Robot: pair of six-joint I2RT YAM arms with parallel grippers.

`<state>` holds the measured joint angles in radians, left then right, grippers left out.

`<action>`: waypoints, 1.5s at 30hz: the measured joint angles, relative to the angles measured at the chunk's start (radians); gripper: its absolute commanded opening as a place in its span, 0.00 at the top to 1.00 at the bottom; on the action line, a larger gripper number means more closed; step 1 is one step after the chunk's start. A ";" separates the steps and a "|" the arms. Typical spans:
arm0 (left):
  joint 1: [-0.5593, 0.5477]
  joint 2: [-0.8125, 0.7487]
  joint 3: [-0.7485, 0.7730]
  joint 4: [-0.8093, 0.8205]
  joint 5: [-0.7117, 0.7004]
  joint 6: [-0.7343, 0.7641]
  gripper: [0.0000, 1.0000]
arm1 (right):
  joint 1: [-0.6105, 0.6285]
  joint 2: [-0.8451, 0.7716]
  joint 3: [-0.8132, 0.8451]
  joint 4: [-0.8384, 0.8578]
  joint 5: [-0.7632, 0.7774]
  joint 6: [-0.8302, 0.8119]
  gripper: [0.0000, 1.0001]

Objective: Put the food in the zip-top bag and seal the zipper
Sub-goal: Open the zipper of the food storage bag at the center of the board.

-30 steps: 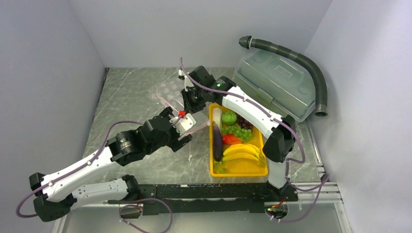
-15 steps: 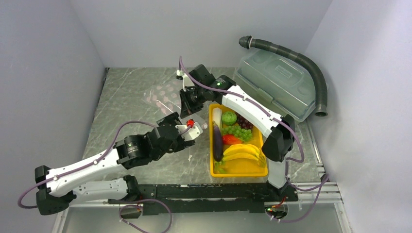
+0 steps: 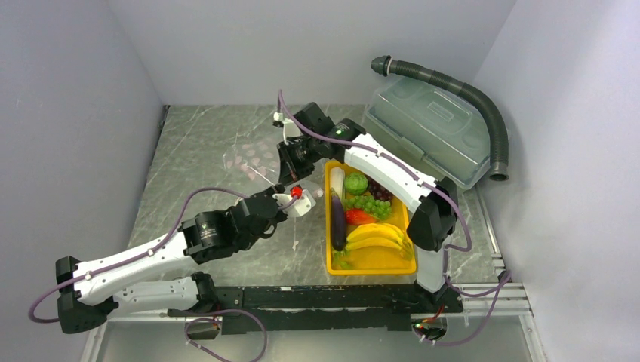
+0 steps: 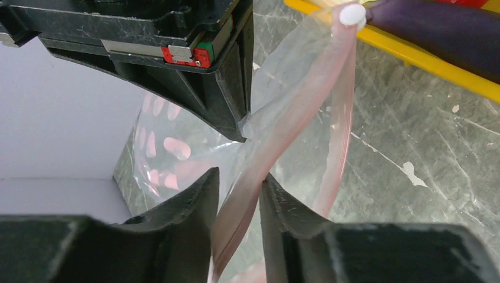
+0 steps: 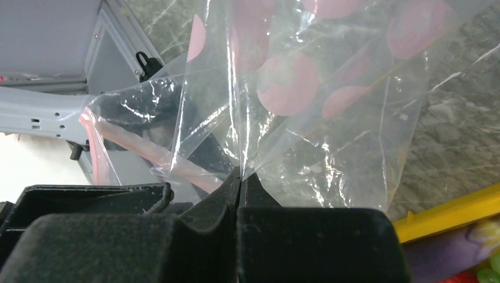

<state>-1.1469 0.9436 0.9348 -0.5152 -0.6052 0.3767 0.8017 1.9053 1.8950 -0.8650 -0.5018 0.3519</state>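
The right gripper [image 5: 239, 177] pinches the bag [image 5: 330, 118] shut-tight, and the left gripper [image 4: 239, 184] clamps narrowly on the zipper [image 4: 301, 94], likely to spread the mouth. The bag hangs just beside the tray [image 3: 373, 265], where the food [image 3: 366, 219] sits.

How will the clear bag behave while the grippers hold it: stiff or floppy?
Probably floppy: the bag creases and folds where the right gripper pinches it. Its zipper twists at the left gripper, so it is likely limp too.
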 measured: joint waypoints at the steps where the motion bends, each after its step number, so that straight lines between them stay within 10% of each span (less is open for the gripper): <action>1: 0.000 0.000 0.000 0.000 -0.001 0.000 0.74 | 0.000 0.000 -0.003 0.002 -0.006 0.000 1.00; 4: 0.000 0.000 0.000 0.001 -0.002 -0.002 1.00 | 0.000 0.000 -0.010 0.006 -0.010 0.004 1.00; 8: 0.000 0.003 0.000 -0.002 -0.002 -0.008 1.00 | 0.001 -0.004 -0.017 0.007 -0.015 0.009 1.00; 17: 0.000 0.003 0.000 -0.006 -0.029 -0.039 1.00 | 0.000 -0.079 -0.055 0.016 0.061 0.023 0.45; 45: 0.005 0.138 0.140 -0.143 -0.298 -0.737 1.00 | -0.010 -0.688 -0.681 0.365 0.500 0.310 0.27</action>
<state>-1.1423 1.0821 1.0748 -0.6582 -0.9028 -0.3603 0.7914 1.2175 1.2137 -0.4995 -0.0017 0.6617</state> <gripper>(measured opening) 0.025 0.731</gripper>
